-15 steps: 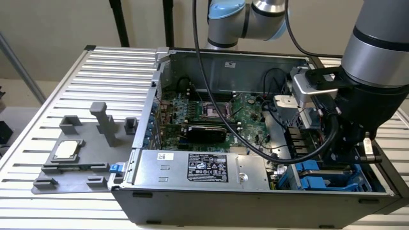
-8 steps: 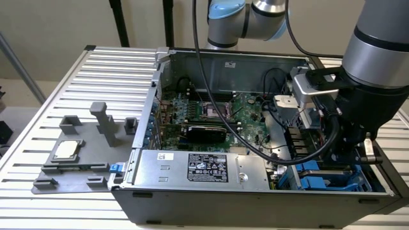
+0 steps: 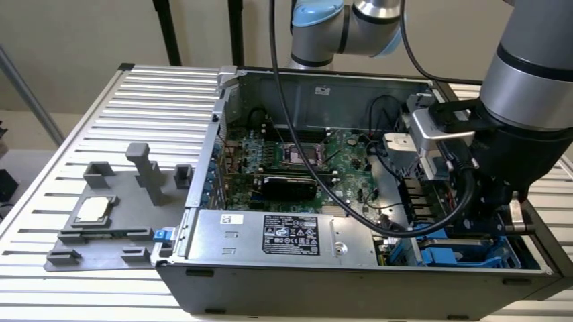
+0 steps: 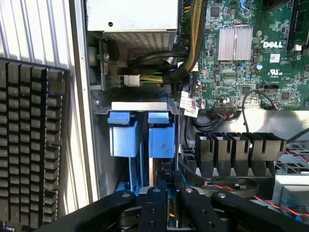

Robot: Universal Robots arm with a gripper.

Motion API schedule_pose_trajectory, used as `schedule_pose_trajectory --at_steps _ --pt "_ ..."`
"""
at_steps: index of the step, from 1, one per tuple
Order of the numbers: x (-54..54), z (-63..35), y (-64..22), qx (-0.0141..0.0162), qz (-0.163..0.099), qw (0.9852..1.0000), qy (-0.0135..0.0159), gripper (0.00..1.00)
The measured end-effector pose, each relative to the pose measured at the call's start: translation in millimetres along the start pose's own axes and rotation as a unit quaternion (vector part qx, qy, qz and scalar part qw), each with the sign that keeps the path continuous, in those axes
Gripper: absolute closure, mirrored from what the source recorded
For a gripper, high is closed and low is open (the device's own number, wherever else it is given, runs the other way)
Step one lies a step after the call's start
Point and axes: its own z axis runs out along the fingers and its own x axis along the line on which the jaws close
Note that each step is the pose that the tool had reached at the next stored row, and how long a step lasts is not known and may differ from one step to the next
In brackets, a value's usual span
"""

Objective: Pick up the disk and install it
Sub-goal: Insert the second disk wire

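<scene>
Seen from the wrist, the black gripper (image 4: 166, 193) sits nearest, its fingers drawn narrow and pinching the edge of the disk (image 4: 145, 159), which stands on edge in its blue carrier inside the drive bay of the open computer case (image 3: 358, 285). Just past it are blue carrier tabs (image 4: 140, 137), then a cable bundle and the power supply (image 4: 130, 17) (silver, perforated). The green motherboard (image 4: 241, 53) lies alongside. In the exterior view, a grey fixture (image 3: 117, 215) rests on the slatted table (image 3: 90, 295) beside the case.
</scene>
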Motion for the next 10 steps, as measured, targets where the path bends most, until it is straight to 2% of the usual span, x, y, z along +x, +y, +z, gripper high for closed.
schedule_pose_trajectory --at_steps 3,6,7,10 --pt "0.2 -0.7 -0.1 -0.0002 0.0 1.0 -0.0028 0.84" --pt "1.2 -7.5 -1.3 -0.0006 0.001 1.0 -0.0058 0.82" --pt "1.8 -10.2 -1.6 -0.0007 0.001 1.0 -0.0063 0.75" --pt "3.3 -15.1 2.8 -0.0008 0.001 1.0 -0.0081 0.75"
